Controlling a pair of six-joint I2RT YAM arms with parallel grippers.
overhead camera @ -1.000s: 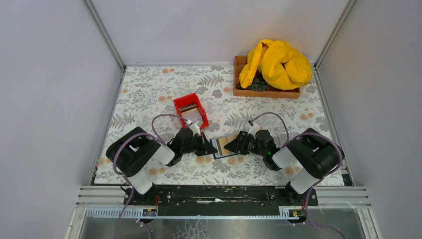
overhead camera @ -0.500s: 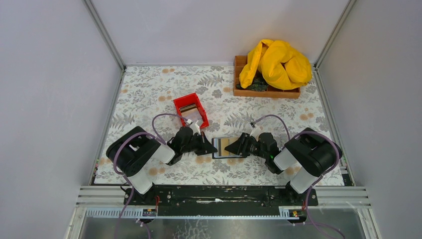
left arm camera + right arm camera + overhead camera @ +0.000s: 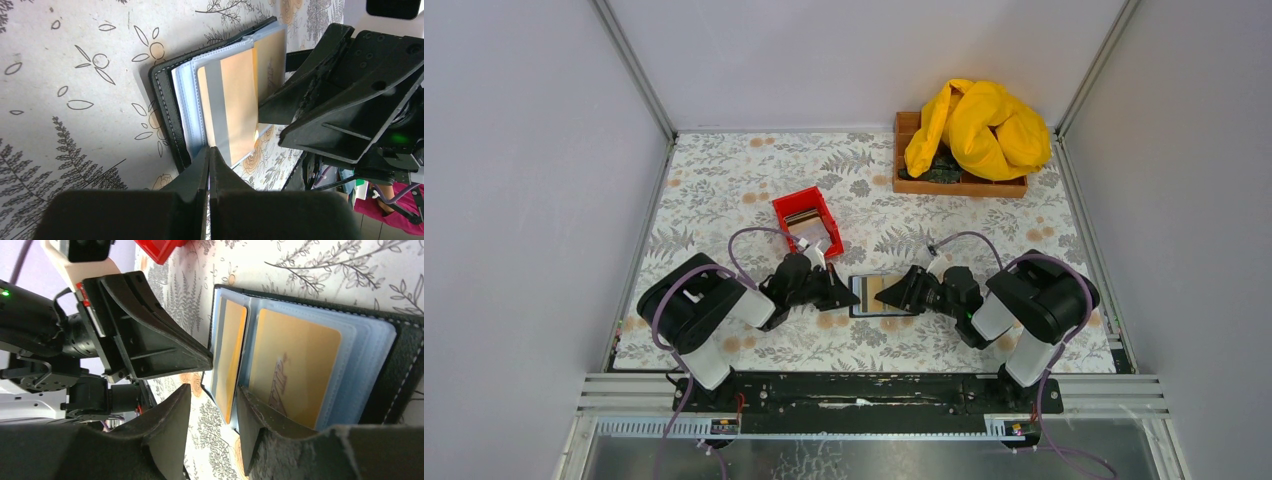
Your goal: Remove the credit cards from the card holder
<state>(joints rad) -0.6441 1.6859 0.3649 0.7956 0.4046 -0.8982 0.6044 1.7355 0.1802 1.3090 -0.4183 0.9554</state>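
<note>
Card holder (image 3: 876, 297) lies open on the floral mat (image 3: 724, 180) near the front edge, directly btwn my two grippers. L gripper (image 3: 209, 152) has its fingers pressed together, no gap visible. Its tips are down at the holder's edge, where the clear sleeves (image 3: 192, 100) fan out. Can't tell if a sleeve edge is pinched in there. R gripper (image 3: 212, 390) has its fingers apart, straddling the edge of one sleeve leaf w/ a tan card (image 3: 229, 352) inside, not clamped on it. A 2nd tan card (image 3: 295, 372) sits flat in the next sleeve, w/ faint print on its face. L wrist cam shows a grey stripe down one long side of the tan card nearest it. Both cards are in their pockets.

Red bin (image 3: 807, 221) sits just behind the L gripper on the mat, w/ sth flat and pale inside, too small to tell what. Wooden tray (image 3: 914, 183) is at the far R of the mat w/ a yellow cloth (image 3: 979, 125) heaped on it, well apart from the holder.
</note>
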